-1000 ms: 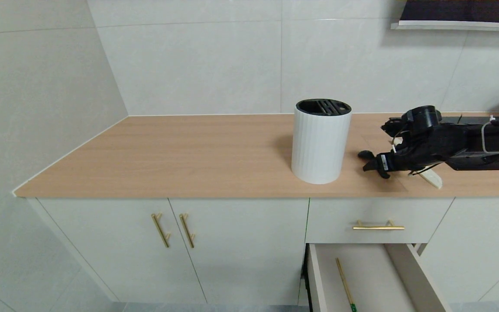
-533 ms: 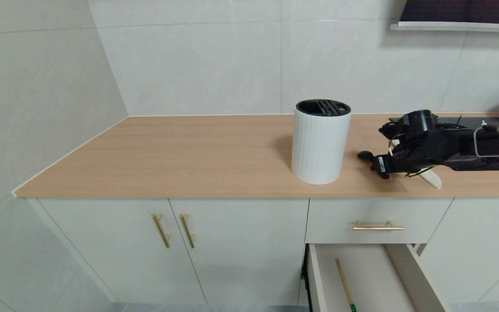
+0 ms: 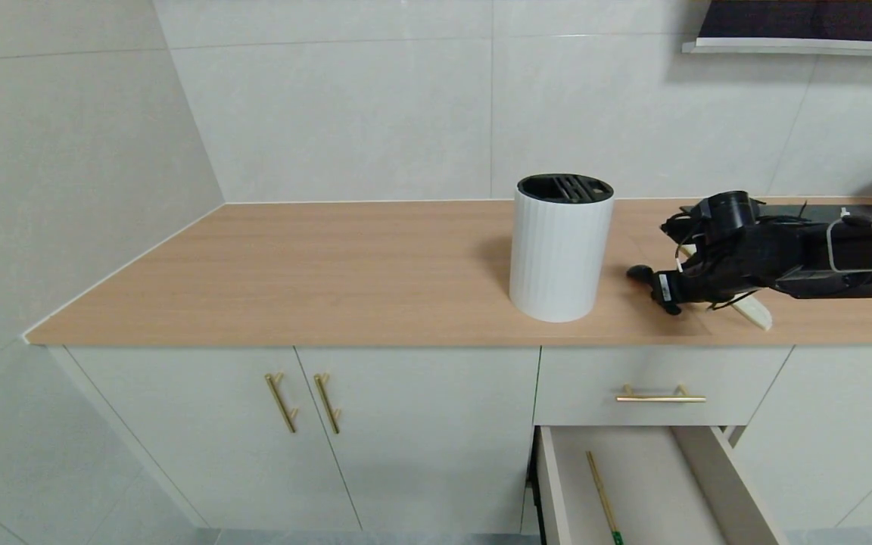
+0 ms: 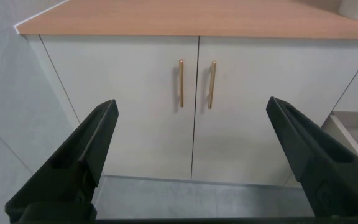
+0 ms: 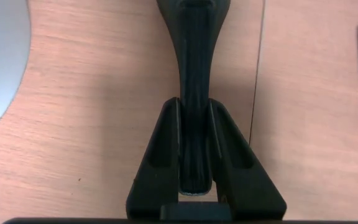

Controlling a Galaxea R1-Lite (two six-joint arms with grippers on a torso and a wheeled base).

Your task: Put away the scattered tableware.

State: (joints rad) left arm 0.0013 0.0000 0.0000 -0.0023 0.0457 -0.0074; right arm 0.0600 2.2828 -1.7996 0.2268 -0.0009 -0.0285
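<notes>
Right wrist view: right gripper (image 5: 193,111), fingers closed on the handle of a black utensil (image 5: 192,50) that runs straight out from between them over the wooden counter (image 5: 92,124).

Head view: right gripper (image 3: 661,288) low over the counter (image 3: 330,265), right of centre. The utensil's rounded black end (image 3: 639,271) points toward the white ribbed holder (image 3: 561,250) and sits near it but apart. A pale utensil (image 3: 755,310) lies on the counter just beside the gripper. Below is an open drawer (image 3: 716,477) with one chopstick (image 3: 601,488) inside.

Left wrist view: left gripper (image 4: 191,107), fingers spread wide, empty, facing the cabinet doors (image 4: 135,112) under the counter.
</notes>
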